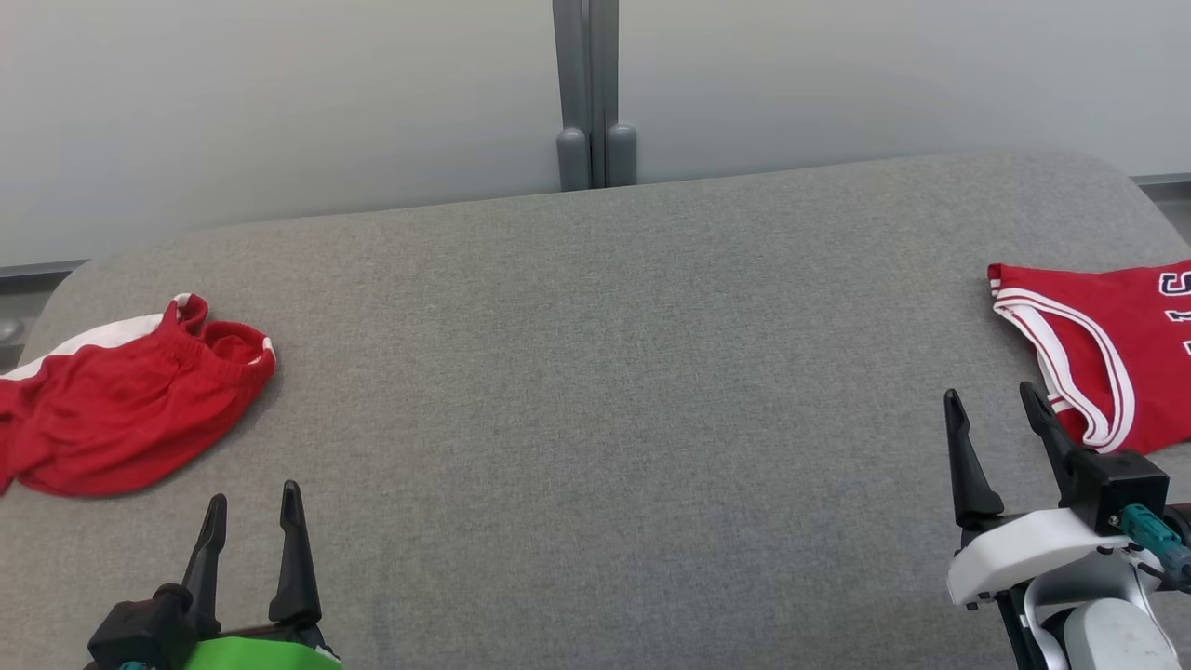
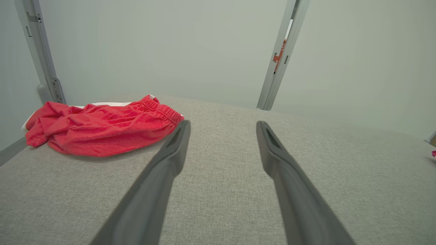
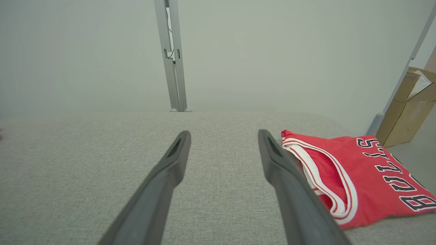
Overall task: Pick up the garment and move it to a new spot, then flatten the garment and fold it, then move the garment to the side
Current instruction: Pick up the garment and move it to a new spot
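Observation:
A crumpled red garment (image 1: 126, 405), shorts with white trim and an elastic waistband, lies at the left edge of the grey padded table (image 1: 595, 372). In the left wrist view the same garment (image 2: 98, 127) sits just ahead and left of my fingers. My left gripper (image 1: 253, 493) stands open and empty, near the front edge and right of the shorts. A second red garment (image 1: 1107, 354), a folded jersey with white trim and dark letters, lies at the right edge. My right gripper (image 1: 989, 393) is open and empty, just left of the jersey (image 3: 357, 177).
A grey post (image 1: 588, 93) rises behind the table against pale wall panels. A cardboard box (image 3: 408, 109) stands beyond the table's right end. Bare grey table surface stretches between the two garments.

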